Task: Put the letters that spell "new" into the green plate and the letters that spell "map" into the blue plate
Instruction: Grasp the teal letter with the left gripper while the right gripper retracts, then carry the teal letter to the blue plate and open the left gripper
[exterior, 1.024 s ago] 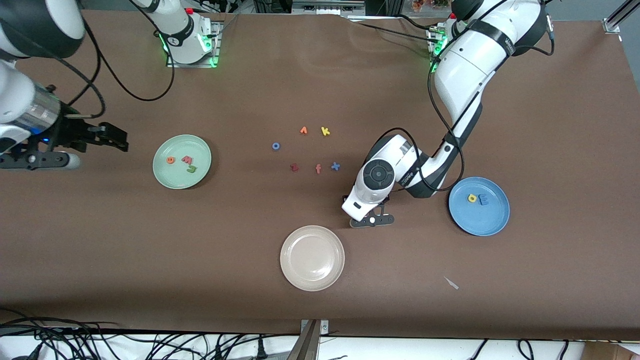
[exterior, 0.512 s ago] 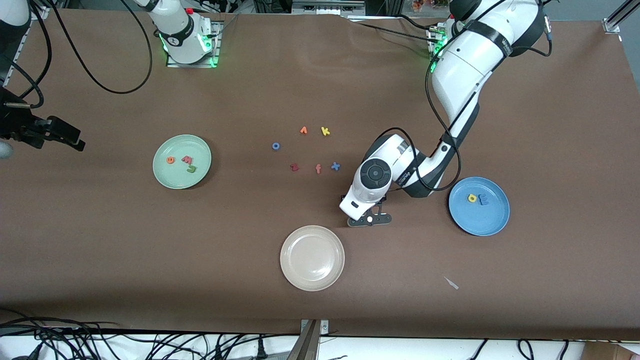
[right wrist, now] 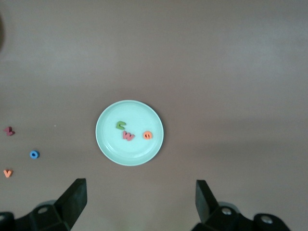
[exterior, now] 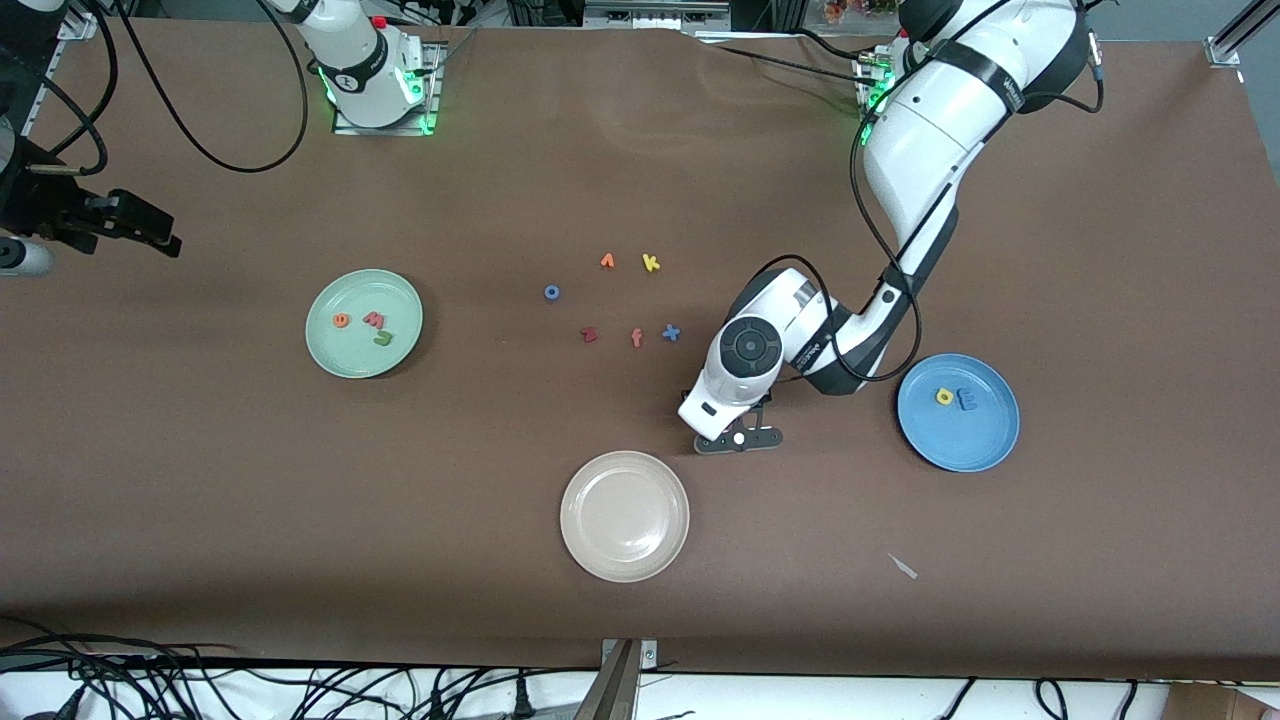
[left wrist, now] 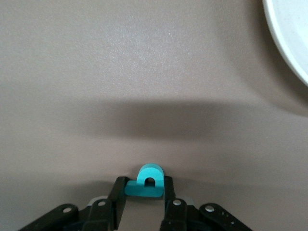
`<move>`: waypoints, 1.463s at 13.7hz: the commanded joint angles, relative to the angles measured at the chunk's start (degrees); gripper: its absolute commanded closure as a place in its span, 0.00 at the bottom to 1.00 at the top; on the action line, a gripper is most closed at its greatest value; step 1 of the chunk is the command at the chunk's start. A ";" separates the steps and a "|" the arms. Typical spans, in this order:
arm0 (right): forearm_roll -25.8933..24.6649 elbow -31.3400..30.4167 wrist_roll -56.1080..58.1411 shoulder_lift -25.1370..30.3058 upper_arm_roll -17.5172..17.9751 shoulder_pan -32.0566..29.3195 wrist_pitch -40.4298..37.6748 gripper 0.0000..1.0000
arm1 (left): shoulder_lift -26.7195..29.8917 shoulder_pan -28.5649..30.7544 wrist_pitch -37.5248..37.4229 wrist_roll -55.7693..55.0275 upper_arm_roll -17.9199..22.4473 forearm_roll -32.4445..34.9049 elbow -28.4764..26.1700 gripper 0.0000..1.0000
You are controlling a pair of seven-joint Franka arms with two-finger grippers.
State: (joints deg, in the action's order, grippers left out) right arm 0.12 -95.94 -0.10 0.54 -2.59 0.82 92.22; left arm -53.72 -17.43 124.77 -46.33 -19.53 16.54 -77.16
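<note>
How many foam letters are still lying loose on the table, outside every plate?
6, clustered mid-table: orange v beside yellow k, blue o, then nearer the camera dark red z, orange f, blue x. A seventh, the teal p, sits between the left gripper's fingers.

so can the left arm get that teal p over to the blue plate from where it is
Probably yes. The left gripper is shut on the teal p at the table between the cream plate and the blue plate, with only bare table between them.
</note>
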 commanded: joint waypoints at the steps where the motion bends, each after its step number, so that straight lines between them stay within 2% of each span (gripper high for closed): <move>1: -0.48 -0.13 -0.16 0.78 0.66 -0.90 -1.51 0.00 | -0.87 -0.59 0.74 0.18 0.98 -0.63 1.40 0.77; 7: -0.74 0.31 -0.26 0.70 0.83 -0.73 -0.55 0.00 | 2.12 1.61 -3.03 1.93 0.81 -0.55 1.49 0.86; 11: -0.30 0.40 -0.26 0.87 0.57 -0.90 -0.81 0.00 | 5.54 6.08 -9.62 10.97 0.37 -0.99 -0.26 0.86; 17: 0.05 0.75 -0.34 0.87 1.01 -0.73 -0.37 0.00 | 15.29 16.36 -10.16 24.85 -0.51 -1.07 -11.94 0.87; 20: 0.05 0.84 -0.34 0.78 0.92 -0.73 -0.28 0.00 | 18.03 22.08 -9.81 31.10 -1.74 -0.81 -16.34 0.87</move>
State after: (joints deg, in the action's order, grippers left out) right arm 0.13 -95.36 -0.15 0.69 -2.35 0.72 91.94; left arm -40.11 1.27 114.35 -19.61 -20.15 16.55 -87.35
